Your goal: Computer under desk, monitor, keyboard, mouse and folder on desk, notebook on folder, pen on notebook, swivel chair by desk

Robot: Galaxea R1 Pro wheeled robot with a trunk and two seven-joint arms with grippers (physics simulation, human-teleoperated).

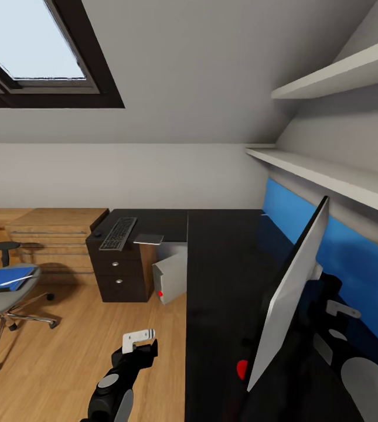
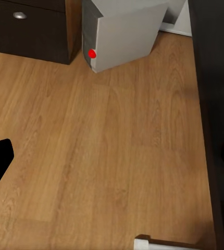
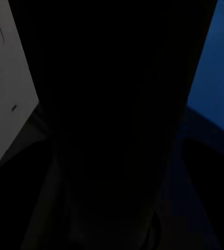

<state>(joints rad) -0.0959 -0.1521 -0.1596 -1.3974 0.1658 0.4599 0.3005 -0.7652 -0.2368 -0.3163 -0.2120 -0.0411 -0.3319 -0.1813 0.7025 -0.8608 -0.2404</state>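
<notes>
Left gripper (image 1: 139,343) low over the wood floor (image 1: 95,351), off the desk's near edge; two black fingers seen, wide apart; right gripper (image 1: 344,316) behind the monitor (image 1: 288,293), mostly hidden, state can't tell, its wrist view almost all black with a grey panel (image 3: 2,78) one side, blue wall (image 3: 216,62) the other; monitor upright on the desk (image 1: 224,269), to the right of the left gripper, grey back toward the right arm; computer (image 1: 171,275) ahead of left gripper, on floor under desk, red dot facing out; keyboard (image 1: 118,233) further ahead on the far desk wing above the drawers (image 1: 115,275); swivel chair (image 1: 1,299) well left of left gripper; folder (image 1: 4,278) on its seat, pen (image 1: 17,280) on the folder.
</notes>
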